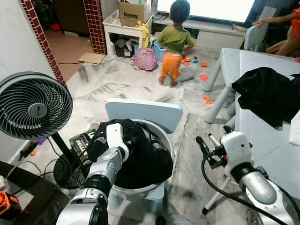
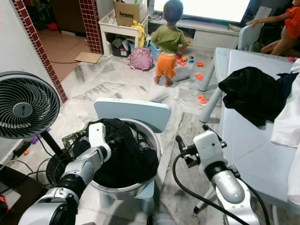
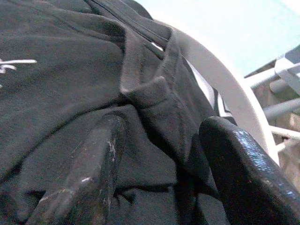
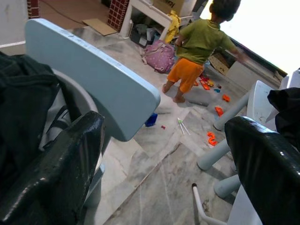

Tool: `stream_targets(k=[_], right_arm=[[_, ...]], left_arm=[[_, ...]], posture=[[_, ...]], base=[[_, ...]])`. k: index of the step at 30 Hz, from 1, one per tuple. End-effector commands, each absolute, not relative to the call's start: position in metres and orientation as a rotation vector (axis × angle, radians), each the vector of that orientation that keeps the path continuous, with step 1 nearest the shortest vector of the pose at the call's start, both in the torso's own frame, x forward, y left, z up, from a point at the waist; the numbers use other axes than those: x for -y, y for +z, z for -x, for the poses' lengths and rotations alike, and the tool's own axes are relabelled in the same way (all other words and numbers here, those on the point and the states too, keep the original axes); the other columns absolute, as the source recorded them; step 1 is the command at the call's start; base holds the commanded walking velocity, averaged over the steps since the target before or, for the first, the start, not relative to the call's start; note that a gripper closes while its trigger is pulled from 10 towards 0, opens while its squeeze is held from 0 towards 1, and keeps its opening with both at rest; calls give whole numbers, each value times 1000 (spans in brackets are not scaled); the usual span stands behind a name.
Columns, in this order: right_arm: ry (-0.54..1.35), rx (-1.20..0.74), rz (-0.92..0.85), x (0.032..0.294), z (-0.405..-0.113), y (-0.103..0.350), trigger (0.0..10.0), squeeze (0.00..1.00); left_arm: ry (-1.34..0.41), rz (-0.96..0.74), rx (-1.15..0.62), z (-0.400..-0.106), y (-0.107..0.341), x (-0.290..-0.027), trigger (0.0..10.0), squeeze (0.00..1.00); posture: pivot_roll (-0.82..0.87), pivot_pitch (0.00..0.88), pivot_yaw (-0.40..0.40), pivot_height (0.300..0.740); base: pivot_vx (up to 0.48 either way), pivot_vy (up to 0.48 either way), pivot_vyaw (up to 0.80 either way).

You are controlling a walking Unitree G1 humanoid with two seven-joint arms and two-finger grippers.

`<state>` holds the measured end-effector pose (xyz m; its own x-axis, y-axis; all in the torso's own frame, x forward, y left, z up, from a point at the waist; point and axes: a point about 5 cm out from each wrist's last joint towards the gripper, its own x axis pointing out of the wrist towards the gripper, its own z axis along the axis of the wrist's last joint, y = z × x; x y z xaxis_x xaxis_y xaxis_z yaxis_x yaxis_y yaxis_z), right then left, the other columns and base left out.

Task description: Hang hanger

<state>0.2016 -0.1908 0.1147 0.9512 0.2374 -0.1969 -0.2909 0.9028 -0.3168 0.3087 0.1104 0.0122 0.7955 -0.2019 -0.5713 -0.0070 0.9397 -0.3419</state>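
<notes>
The left claw [image 3: 154, 173], fingers spread apart, presses down into crumpled black clothes [image 1: 140, 154] heaped in a grey basin [image 1: 164, 180]. The right claw [image 1: 206, 143] hangs beside it, also apart.

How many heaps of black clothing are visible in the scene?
2. One black clothing heap fills the grey basin on the pale blue chair; the left gripper is at it. Another black heap lies on the white table.
</notes>
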Motion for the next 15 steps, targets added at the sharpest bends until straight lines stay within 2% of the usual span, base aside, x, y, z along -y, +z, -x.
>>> stream_targets(k=[1,15], right_arm=[[294,-147,356,190,-196,124,10000,0],[317,-195,393,195,-176,135,10000,0]], left_arm=[[-99,343,-642,-312,14,-108,10000,0],[-113,344,-647,-317,17,-96,10000,0]], posture=[[-262,0,-101,740],[-317,47,-123,740]], base=[[0,0,0],[0,0,0]])
